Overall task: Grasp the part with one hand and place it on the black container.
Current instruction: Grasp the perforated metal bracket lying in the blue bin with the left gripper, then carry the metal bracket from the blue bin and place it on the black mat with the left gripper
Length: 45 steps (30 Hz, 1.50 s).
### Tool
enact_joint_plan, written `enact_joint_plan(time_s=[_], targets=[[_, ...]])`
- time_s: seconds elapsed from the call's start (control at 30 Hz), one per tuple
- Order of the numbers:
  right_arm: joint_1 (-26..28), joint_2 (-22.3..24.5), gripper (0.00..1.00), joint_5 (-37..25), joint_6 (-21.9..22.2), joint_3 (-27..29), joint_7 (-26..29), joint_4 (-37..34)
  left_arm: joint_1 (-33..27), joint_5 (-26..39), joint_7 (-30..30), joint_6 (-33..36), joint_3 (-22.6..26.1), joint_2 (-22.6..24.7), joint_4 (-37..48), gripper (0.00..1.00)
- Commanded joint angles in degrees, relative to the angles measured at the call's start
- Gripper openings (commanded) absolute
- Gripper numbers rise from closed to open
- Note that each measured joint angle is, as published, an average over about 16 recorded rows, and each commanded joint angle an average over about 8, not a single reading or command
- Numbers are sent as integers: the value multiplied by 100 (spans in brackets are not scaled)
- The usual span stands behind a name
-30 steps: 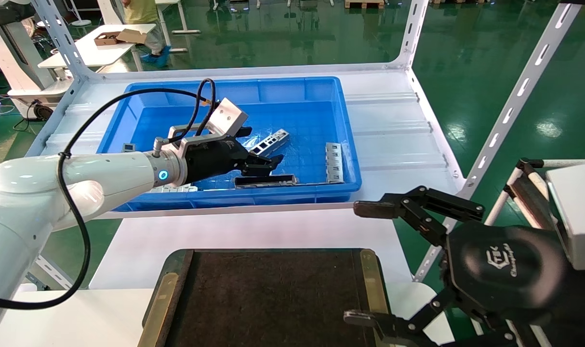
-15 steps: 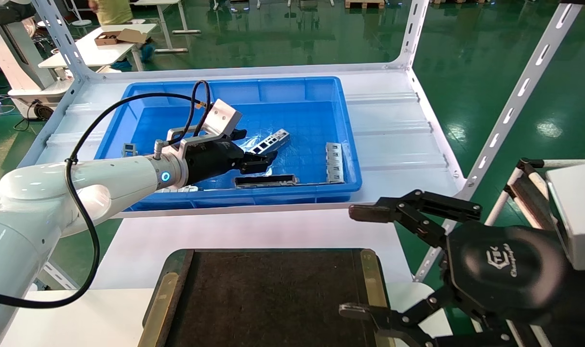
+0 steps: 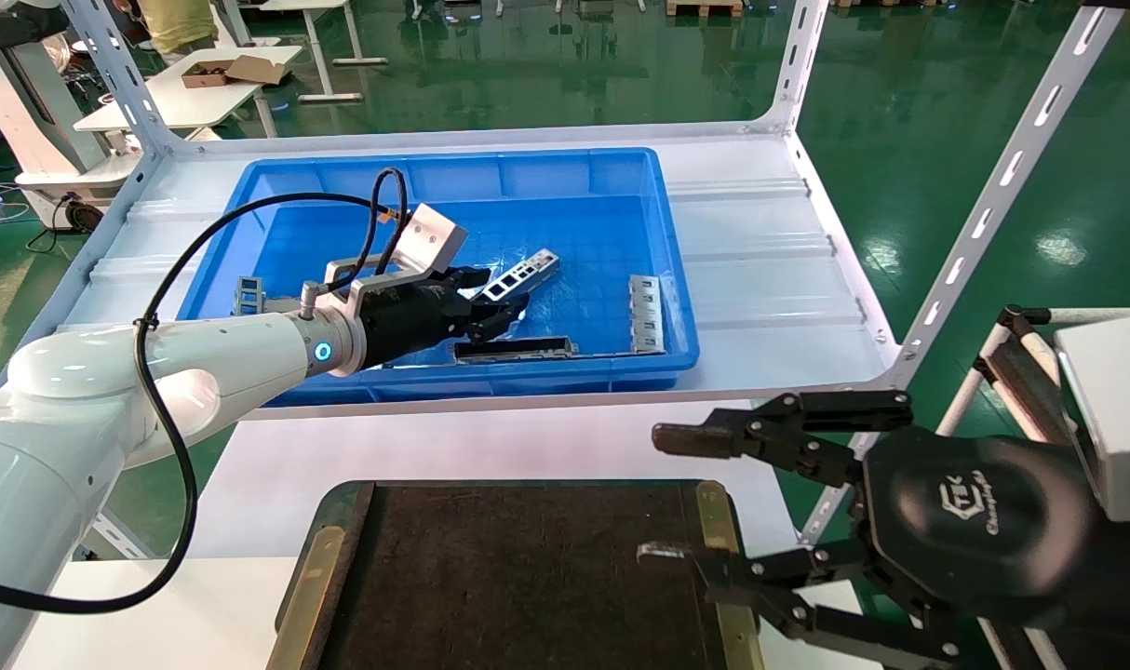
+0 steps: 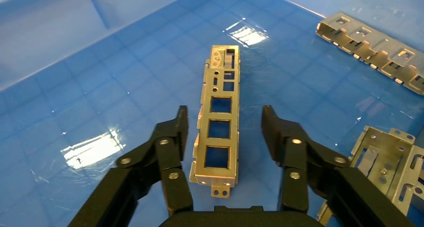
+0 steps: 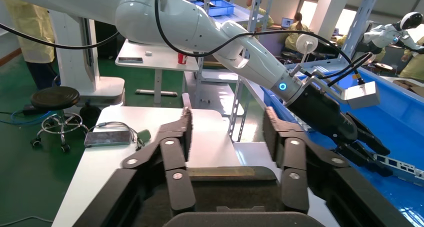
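White metal shelf before me carrying the blue bin, my white desk below it bearing the black container.

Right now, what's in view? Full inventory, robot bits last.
part: 1, silver-grey, flat on bin floor, between left gripper's fingers, not yet gripped
open metal bracket: 1, silver-grey, by bin's front wall
brackets: at least 3, grey, right side, front-left and left of bin
bin: 1, blue, on white shelf
tray: 1, brown-black with brass side strips, on table below bin
shelf: 1, white, under bin
left gripper: black, open, low in bin, straddling part
right gripper: black, open, idle over tray's right edge
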Motion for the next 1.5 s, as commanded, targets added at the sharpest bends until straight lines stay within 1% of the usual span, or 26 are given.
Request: enact_joint_plan(time_s=[0.03, 0.47, 0.73, 0.93, 1.17, 1.33, 1.5], targets=[[0, 0, 0, 1, 0, -1, 0, 0, 19, -5, -26, -1, 12, 0, -14, 0], [1, 2, 0, 4, 3, -6, -3, 0, 38, -136, -164, 44, 36, 0, -107, 0], [2, 4, 0, 6, 4, -9, -4, 0, -85, -373, -193, 356, -55, -58, -207, 0], [2, 5, 0, 8, 5, -11, -6, 0, -196, -631, -101, 994, -200, -229, -265, 0], [3, 6, 0, 9, 6, -14, -7, 0, -206, -922, -46, 1988, -373, -579, -350, 0], [3, 6, 0, 11, 7, -16, -8, 0, -47, -1037, -61, 2778, -423, -912, -526, 0], [4, 7, 0, 12, 8, -17, -9, 0, 237, -1096, -133, 3482, -426, -1265, -875, 0]])
